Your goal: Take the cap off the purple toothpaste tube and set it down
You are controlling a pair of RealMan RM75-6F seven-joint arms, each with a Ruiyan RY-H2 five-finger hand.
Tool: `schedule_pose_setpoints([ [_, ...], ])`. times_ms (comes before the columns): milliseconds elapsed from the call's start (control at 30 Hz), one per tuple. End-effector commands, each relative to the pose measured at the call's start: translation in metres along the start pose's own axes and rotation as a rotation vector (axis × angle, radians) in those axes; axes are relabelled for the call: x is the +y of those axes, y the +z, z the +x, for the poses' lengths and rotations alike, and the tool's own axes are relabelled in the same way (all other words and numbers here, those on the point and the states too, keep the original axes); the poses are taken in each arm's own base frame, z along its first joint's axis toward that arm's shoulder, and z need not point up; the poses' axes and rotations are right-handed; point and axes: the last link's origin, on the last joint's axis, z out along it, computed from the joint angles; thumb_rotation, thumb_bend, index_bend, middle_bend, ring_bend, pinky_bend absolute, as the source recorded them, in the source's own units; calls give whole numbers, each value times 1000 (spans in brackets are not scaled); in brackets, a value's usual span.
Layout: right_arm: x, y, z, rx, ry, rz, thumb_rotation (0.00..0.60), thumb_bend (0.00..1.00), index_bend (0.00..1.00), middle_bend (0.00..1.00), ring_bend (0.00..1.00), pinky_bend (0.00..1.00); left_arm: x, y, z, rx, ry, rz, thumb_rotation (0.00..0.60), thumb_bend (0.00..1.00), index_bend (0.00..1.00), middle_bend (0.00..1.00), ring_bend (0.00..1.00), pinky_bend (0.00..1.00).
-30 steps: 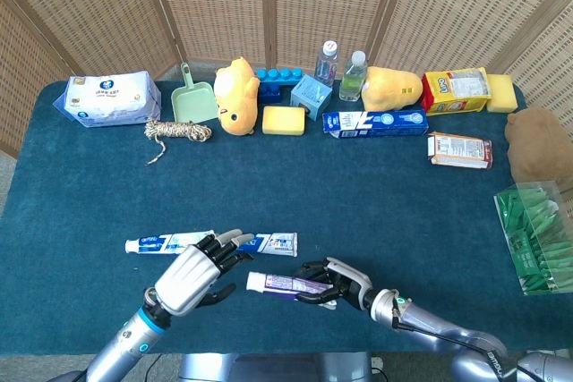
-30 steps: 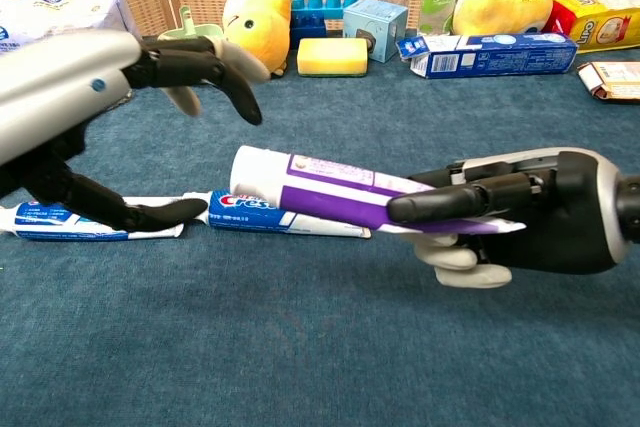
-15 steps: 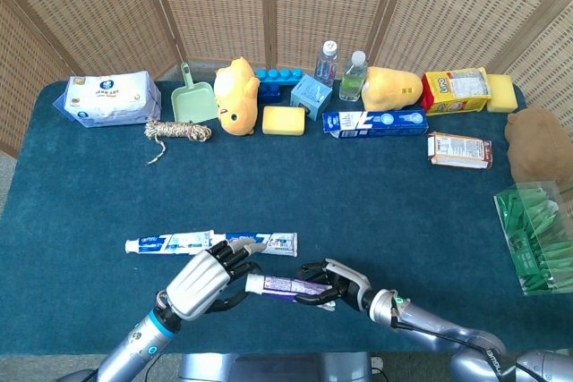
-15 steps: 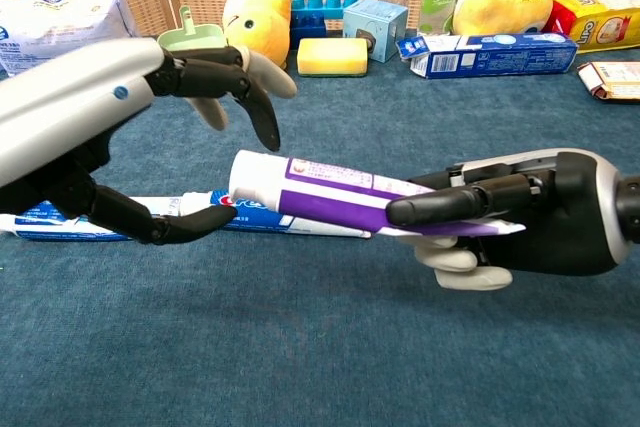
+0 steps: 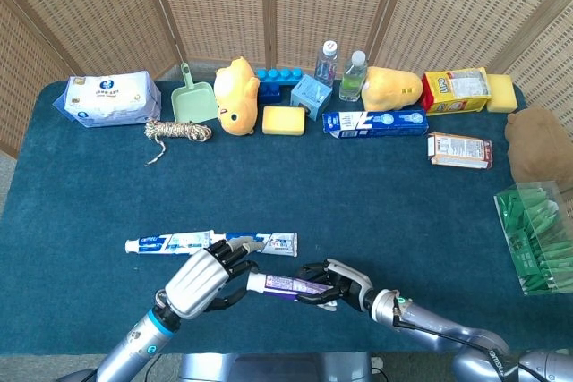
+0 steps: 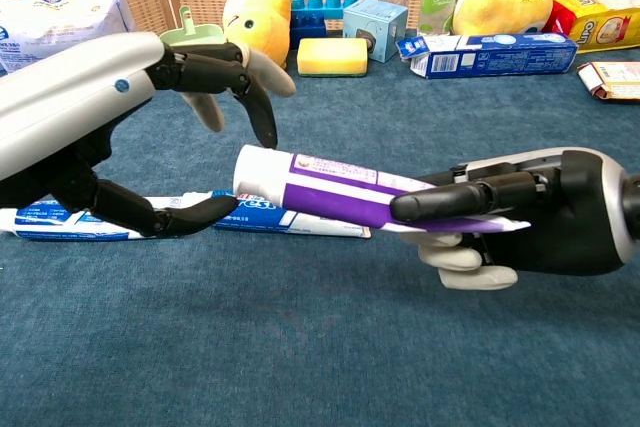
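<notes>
My right hand (image 6: pixel 530 222) (image 5: pixel 345 284) grips the flat tail of the purple toothpaste tube (image 6: pixel 330 192) (image 5: pixel 286 284) and holds it off the table, cap end pointing left. The white cap (image 6: pixel 250 169) (image 5: pixel 254 281) is still on the tube. My left hand (image 6: pixel 130 127) (image 5: pixel 201 279) is open at the cap end, fingers arched above the cap and thumb stretched out below it. No finger touches the cap.
Two blue-and-white toothpaste tubes (image 5: pixel 210 242) (image 6: pixel 290 219) lie end to end on the blue table just behind my hands. Along the back stand a wipes pack (image 5: pixel 107 98), green dustpan (image 5: pixel 192 100), yellow plush (image 5: pixel 235 96), sponge (image 5: pixel 283 120), bottles (image 5: pixel 341 72) and a toothpaste box (image 5: pixel 374 123).
My left hand moved right, from beside the tube to around its cap end. The right hand and the tube stayed almost still.
</notes>
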Motion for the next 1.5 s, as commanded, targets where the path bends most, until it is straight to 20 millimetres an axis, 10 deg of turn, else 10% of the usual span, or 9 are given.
schedule_pose_setpoints([
  [33,0,-1,1,1,2,-1,600,388,908,800,778,876,0,2,0,-1,-2,-1,600,302,364,231,211,347],
  [1500,2,-10,11,6,11,14,600,389,907,800,778,878,4,3,-1,-29,-15,-27,600,444,420,243,219,361],
])
